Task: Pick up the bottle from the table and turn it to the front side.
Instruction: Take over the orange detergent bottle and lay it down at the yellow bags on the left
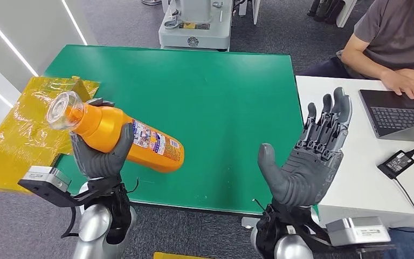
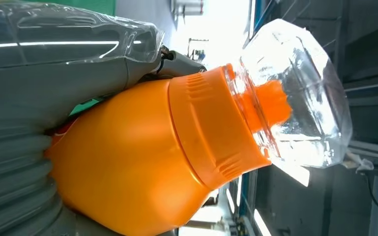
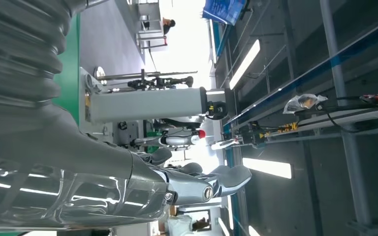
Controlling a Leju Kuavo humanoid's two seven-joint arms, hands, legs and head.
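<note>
Left hand (image 1: 101, 156): wrapped around the orange bottle (image 1: 119, 135), thumb curling up over its near side just beside the label, fingers behind and under the body; the grip sits near the middle of the bottle's length.
Left hand, wrist view: grey ribbed cover and thick thumb (image 2: 54, 64) press against the bottle's shoulder; how the darker fingers lie on the far side cannot be made out, the bottle hides them.
Right hand (image 1: 308, 156): holds nothing, palm up and facing inward, fingers (image 1: 329, 116) spread and stretched up, thumb standing apart; it hovers over the near right edge of the green desk (image 1: 221, 91), well apart from the bottle.
Bottle position: lifted off the green desk, above its near left corner.
Bottle long axis: steeply tilted, cap end well up, running from upper left to lower right in the head view.
Bottle direction: clear cap (image 1: 62, 109) points to the robot's left and well up, toward the yellow sheet (image 1: 16, 135); base points toward the middle of the desk.
Bottle face: printed label (image 1: 151, 140) with blue and white marks is turned up toward the head camera.
Cap detail: transparent faceted cover (image 2: 295, 93) over an orange nozzle, above a ribbed orange collar (image 2: 216, 128).
Surroundings: a white desk (image 1: 350, 162) stands to the right with a laptop (image 1: 399, 113) and a black power brick (image 1: 398, 162); a seated person's hand (image 1: 407, 86) rests at the laptop.
</note>
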